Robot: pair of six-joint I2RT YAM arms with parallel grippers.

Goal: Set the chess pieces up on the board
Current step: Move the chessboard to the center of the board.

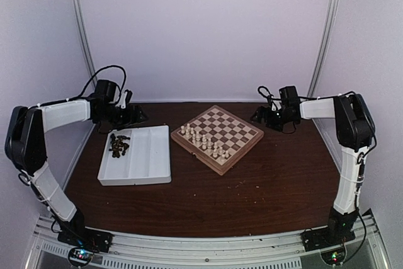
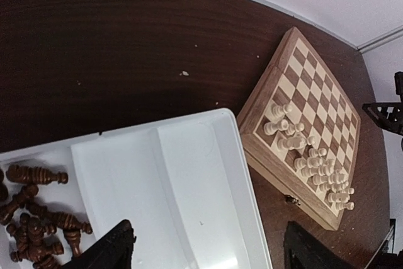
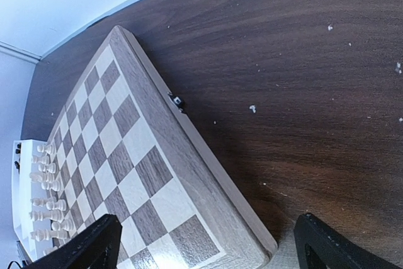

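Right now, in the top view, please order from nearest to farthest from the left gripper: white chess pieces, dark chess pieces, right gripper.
1. Dark chess pieces, in the white tray near the left gripper.
2. White chess pieces, on the board's left side.
3. Right gripper, beyond the board, far right.

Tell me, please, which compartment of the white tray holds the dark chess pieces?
The leftmost compartment in the top view: the dark chess pieces lie heaped there, while the white tray's other compartments show only bare floor.
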